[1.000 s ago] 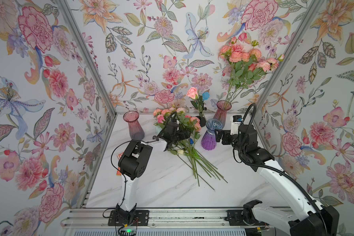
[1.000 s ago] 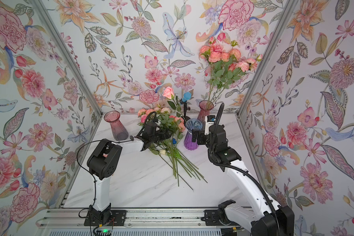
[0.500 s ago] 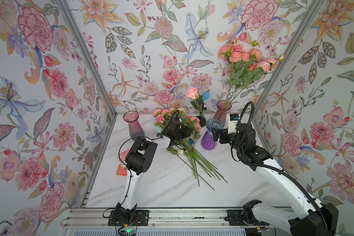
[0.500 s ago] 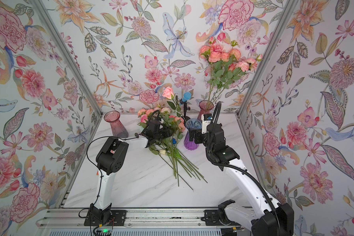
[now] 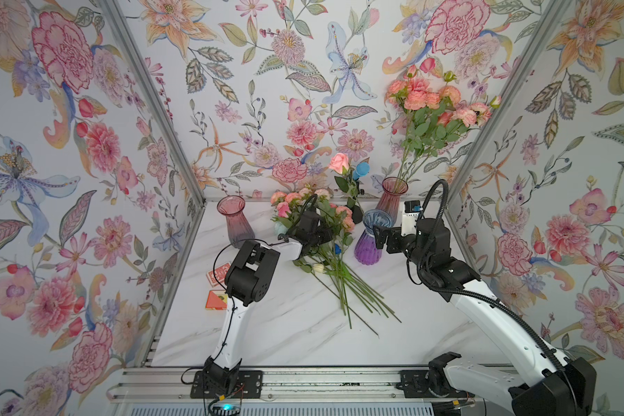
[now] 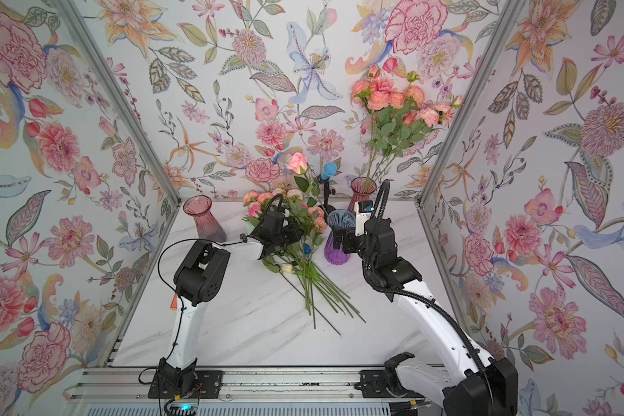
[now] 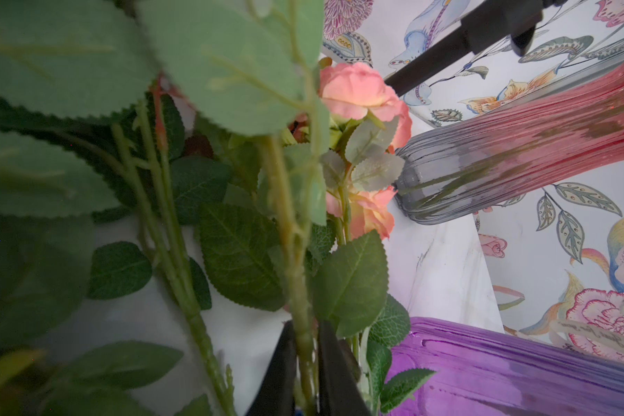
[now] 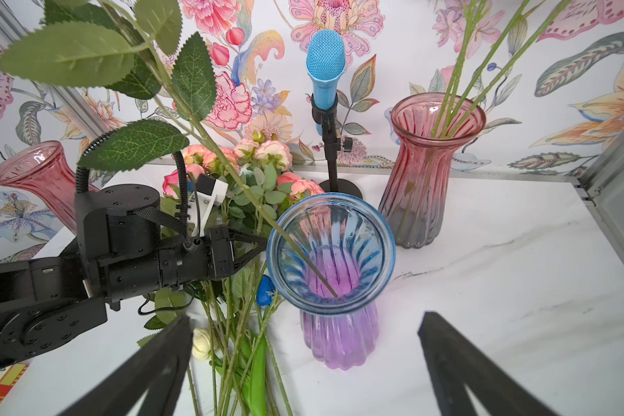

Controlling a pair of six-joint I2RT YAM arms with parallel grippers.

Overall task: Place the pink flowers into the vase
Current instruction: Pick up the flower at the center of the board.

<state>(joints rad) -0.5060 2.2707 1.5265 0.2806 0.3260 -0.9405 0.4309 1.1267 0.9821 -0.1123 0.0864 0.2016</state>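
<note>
- Left gripper [image 7: 305, 374] is closed on one stem of the pink flowers [image 5: 339, 277], at frame centre
- Right gripper [image 8: 305, 318] stands wide open near the purple vase [image 8: 341, 342]

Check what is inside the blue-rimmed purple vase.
One leafy green stem leans inside the blue-rimmed purple vase, its tip at the bottom. Nothing else shows; water cannot be judged.

Both top views were bright and evenly lit, with only faint shadows on the table [image 5: 303, 335]. The left wrist view was dim, the nearest leaves of the pink flowers [image 7: 238, 259] blurred.
</note>
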